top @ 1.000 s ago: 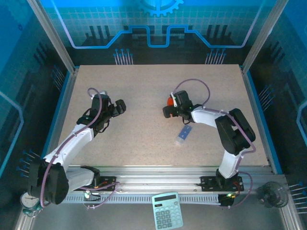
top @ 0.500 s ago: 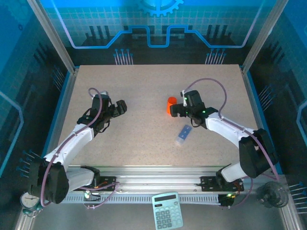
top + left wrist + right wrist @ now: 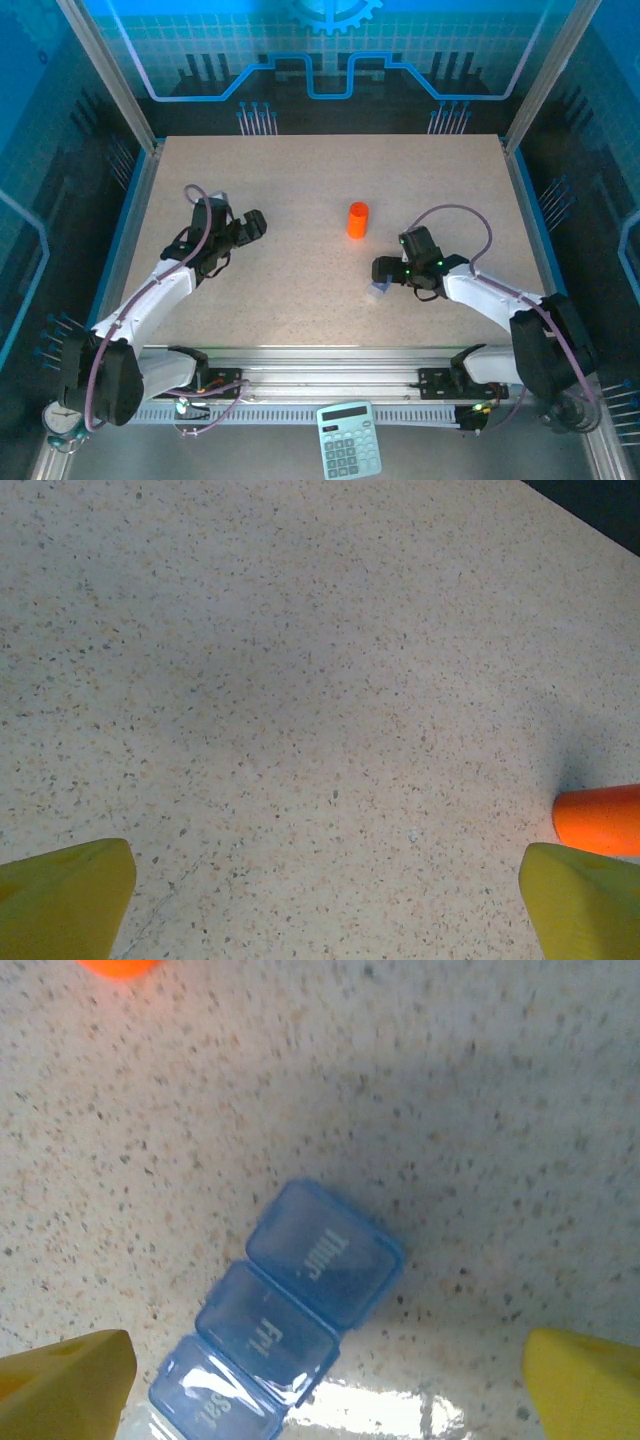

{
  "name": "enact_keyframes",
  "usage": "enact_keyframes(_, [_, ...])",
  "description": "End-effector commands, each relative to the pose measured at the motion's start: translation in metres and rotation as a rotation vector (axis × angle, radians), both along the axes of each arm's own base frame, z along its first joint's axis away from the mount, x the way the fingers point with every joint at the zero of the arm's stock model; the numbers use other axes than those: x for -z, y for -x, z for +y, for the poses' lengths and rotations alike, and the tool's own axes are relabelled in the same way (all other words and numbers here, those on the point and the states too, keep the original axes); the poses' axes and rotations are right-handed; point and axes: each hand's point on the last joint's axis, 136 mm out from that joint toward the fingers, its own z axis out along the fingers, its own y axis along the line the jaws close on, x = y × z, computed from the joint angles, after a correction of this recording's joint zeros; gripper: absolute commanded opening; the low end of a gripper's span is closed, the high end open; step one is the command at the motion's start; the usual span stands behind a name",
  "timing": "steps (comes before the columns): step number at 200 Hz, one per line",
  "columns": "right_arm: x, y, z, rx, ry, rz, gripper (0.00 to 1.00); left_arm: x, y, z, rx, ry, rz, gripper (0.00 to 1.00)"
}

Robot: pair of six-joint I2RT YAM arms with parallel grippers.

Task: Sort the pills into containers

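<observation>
Nearest the arm bases, the pill box (image 3: 300, 1310) lies flat on the bench (image 3: 300, 180), just under the right tool (image 3: 385, 270), whose fingers are spread wide with nothing between them. In the right wrist view the box's long axis runs diagonally, lower left to upper right, askew to the tool's opening. The right arm is plainly nearer. Farther back stands the orange bottle (image 3: 358, 220). The left tool (image 3: 252, 225), also spread and empty, hangs well apart.
</observation>
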Motion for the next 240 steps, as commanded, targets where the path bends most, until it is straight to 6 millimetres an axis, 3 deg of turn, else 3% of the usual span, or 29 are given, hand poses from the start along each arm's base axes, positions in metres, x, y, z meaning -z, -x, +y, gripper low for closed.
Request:
enact_keyframes(1, [0.002, -0.003, 0.01, 0.035, -0.087, 0.023, 1.0, 0.004, 0.003, -0.001, -0.004, 0.033, 0.005, 0.99])
enact_keyframes(64, [0.006, -0.014, 0.034, 0.006, -0.183, 0.056, 1.0, 0.01, 0.002, -0.003, 0.004, 0.036, 0.024, 0.99])
enact_keyframes(103, [-0.001, -0.021, 0.051, -0.035, -0.2, 0.042, 1.0, 0.012, 0.003, -0.004, 0.006, 0.041, 0.03, 0.99])
enact_keyframes(184, [-0.014, -0.028, 0.105, -0.187, -0.186, 0.024, 1.0, 0.014, 0.011, -0.003, -0.005, 0.058, 0.035, 0.99])
enact_keyframes(210, [-0.027, -0.028, 0.103, -0.216, -0.121, -0.019, 1.0, 0.012, 0.013, -0.005, 0.005, 0.069, 0.035, 0.99])
enact_keyframes(240, [-0.038, -0.024, 0.083, -0.231, -0.007, -0.079, 1.0, 0.011, 0.012, -0.015, 0.035, 0.114, 0.037, 0.99])
